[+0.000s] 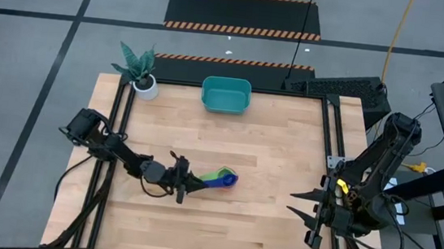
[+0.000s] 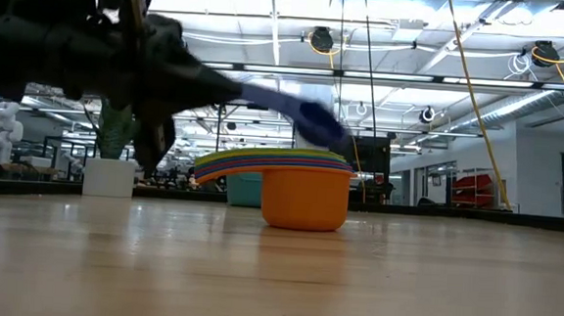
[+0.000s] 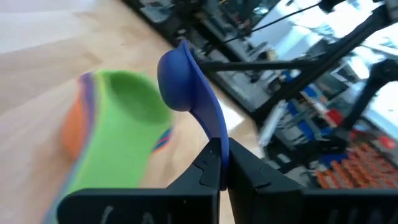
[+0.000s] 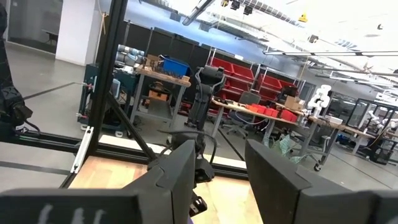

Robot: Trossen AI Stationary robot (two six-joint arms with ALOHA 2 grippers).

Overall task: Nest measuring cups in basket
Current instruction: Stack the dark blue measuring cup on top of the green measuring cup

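A stack of nested measuring cups [image 2: 304, 194] stands upright on the table's middle, orange outermost, green innermost [image 3: 127, 118]; in the high view the stack [image 1: 217, 178] lies right of my left gripper [image 1: 192, 183]. My left gripper [image 3: 222, 158] is shut on a blue cup [image 3: 183, 78], which hovers over the stack [image 2: 314, 121]. The teal basket [image 1: 226, 95] rests on its base at the far edge. My right gripper [image 4: 217, 186] waits open at the table's right edge [image 1: 305, 210]. My left gripper pinches the blue cup's handle [image 3: 216, 140] between its two fingers, coming nearly level from the table's left and lying along the handle. The cup is lifted clear, its bowl end [image 2: 323, 126] just above the stack's rims.
A white plant pot [image 1: 145, 87] with a leafy plant stands at the far left corner, left of the basket. Bare wood lies between stack and basket. Black frame rails [image 1: 331, 135] run along the table's sides.
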